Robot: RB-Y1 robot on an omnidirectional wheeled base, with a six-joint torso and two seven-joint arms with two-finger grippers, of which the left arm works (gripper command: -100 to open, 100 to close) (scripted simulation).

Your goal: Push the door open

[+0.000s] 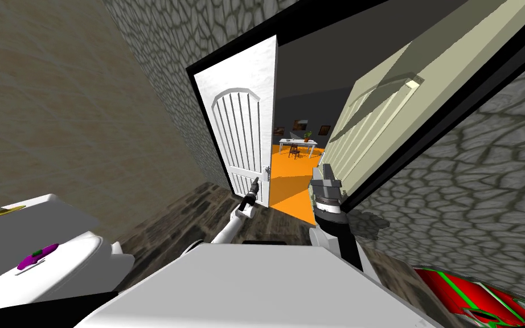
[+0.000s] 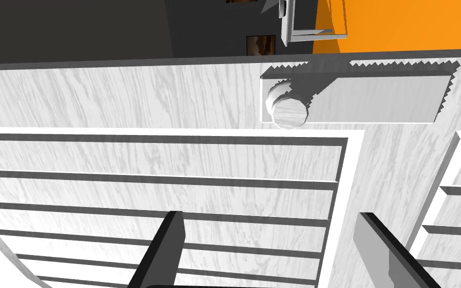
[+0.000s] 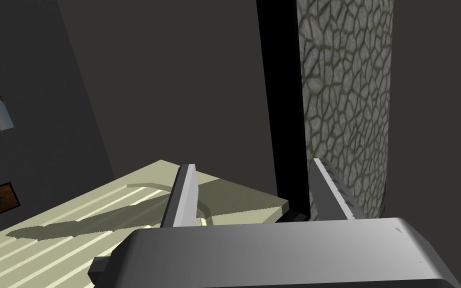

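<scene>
A white panelled door [image 1: 238, 131] stands swung partly open on the left of the black-framed doorway; a pale cream second door [image 1: 369, 131] leans open on the right. My left gripper [image 1: 254, 183] is up against the white door near its free edge, about level with the round knob [image 1: 266, 171]. In the left wrist view the open gripper [image 2: 274, 250] faces the door's slatted panel [image 2: 174, 190], with the knob [image 2: 288, 111] and its plate beyond the fingertips. My right gripper [image 1: 327, 171] is raised beside the cream door [image 3: 124, 215], open [image 3: 254, 195] and holding nothing.
Beyond the gap lies an orange floor [image 1: 295, 182] with a white table [image 1: 298, 143] and a chair. Stone-patterned walls [image 1: 472, 171] flank the doorway. A white toilet [image 1: 45, 262] sits at my left and a red-and-green object [image 1: 478, 296] lies low on my right.
</scene>
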